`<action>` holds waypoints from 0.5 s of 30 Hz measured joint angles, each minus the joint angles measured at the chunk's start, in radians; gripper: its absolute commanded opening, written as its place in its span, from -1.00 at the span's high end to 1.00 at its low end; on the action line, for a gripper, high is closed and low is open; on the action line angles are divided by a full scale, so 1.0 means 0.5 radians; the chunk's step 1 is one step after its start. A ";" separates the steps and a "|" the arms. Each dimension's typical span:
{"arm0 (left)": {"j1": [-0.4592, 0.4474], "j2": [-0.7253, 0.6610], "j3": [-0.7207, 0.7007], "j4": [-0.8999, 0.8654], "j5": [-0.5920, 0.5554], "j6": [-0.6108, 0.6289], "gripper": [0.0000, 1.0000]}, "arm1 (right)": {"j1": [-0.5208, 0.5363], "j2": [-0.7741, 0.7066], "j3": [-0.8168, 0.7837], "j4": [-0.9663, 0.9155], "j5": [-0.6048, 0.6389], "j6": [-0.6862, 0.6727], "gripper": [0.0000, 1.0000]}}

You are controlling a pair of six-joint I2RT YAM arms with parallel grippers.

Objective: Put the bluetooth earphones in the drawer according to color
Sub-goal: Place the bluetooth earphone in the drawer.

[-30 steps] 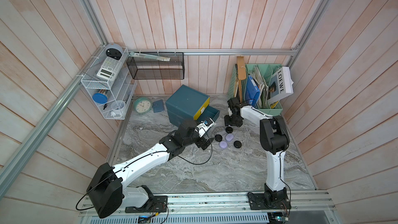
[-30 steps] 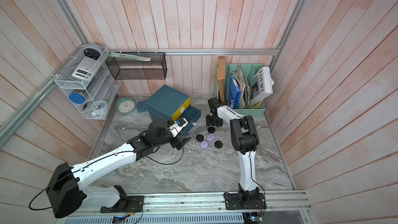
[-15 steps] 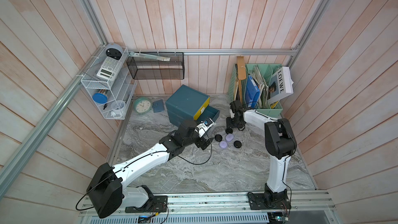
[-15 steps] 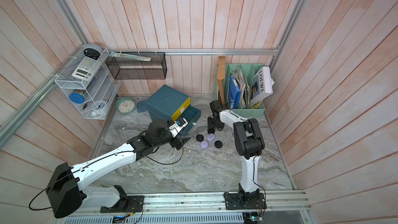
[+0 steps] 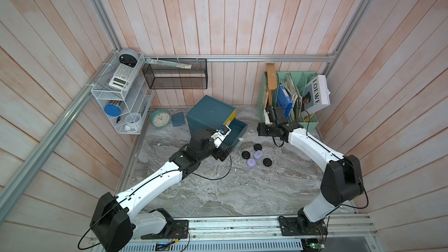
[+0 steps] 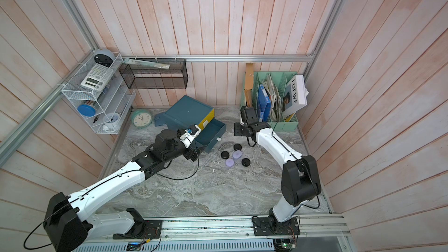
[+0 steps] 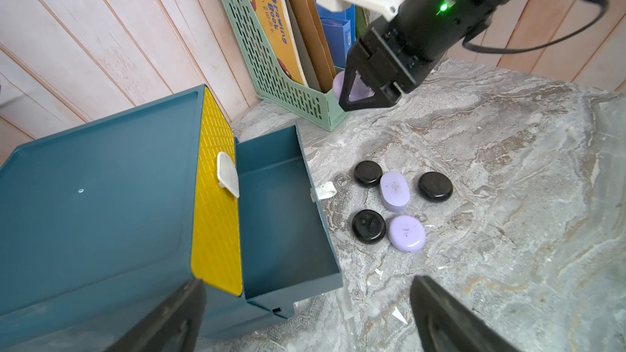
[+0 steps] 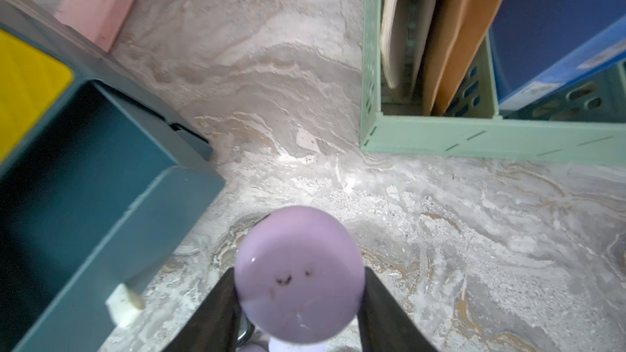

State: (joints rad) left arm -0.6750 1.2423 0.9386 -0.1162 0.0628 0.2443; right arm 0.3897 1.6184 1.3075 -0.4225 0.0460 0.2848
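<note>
The grey marbled surface (image 5: 218, 190) carries everything I am working with; at its back corner stands the mint-green slotted plastic file rack (image 5: 309, 123), stuffed with books and folders, which matters to me only as a limit for the right arm. Beside it sits the dark teal plastic cabinet of drawers (image 5: 209, 112), turned at an angle so its fronts face the arms; its yellow top drawer (image 7: 216, 204) is shut. The teal drawer under it (image 7: 277, 218) is pulled out and, as far as the left wrist view shows, empty; I take it to be the slot waiting for lilac.

My left fingers (image 7: 176, 316) are spread wide with nothing between them, hovering high just beside the open drawer's front corner; I judge they are parked there to leave the mouth of the drawer free. My right fingers (image 8: 216, 309) pinch a lilac round earphone case (image 8: 299, 272) across its sides, lifted off the surface between the rack and the drawer; it is near the drawer's side wall but not yet over the opening, so I judge the carry to be partway.

On the surface just in front of the drawer lie five more cases in a loose cluster: three glossy black pucks (image 7: 368, 173) and two lilac cases (image 7: 406, 232), close together, some touching. I see no white cases, and I cannot tell whether they are inside the shut drawer.
</note>
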 measured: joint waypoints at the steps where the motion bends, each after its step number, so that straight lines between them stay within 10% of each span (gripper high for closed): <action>1: 0.008 -0.002 0.000 -0.001 -0.009 0.002 -1.00 | 0.016 -0.028 0.000 0.018 -0.018 0.006 0.45; 15: 0.070 -0.112 0.000 -0.024 -0.114 0.065 -1.00 | 0.299 -0.019 0.111 0.230 -0.274 0.060 0.42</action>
State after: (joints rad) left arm -0.6399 1.1862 0.9386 -0.1280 0.0059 0.2768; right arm 0.5392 1.6089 1.3628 -0.3077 -0.0910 0.3145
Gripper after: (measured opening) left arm 0.999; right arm 0.549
